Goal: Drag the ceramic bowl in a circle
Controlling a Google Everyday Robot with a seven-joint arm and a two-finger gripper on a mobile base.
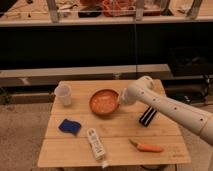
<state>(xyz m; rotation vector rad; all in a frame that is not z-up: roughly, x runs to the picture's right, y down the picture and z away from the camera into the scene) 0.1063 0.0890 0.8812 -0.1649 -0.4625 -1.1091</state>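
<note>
The ceramic bowl (104, 102) is round, shallow and orange-brown with a speckled orange inside. It sits on the wooden table (165, 131) near the middle back. My gripper (120, 98) is at the bowl's right rim, at the end of the white arm (170, 108) that reaches in from the right. The arm's wrist hides the fingers where they meet the rim.
A translucent white cup (63, 94) stands at the back left. A blue sponge (69, 126) lies at the left, a white bottle (95, 144) lies at the front, a carrot (146, 147) at the front right, and a black object (147, 116) lies under the arm.
</note>
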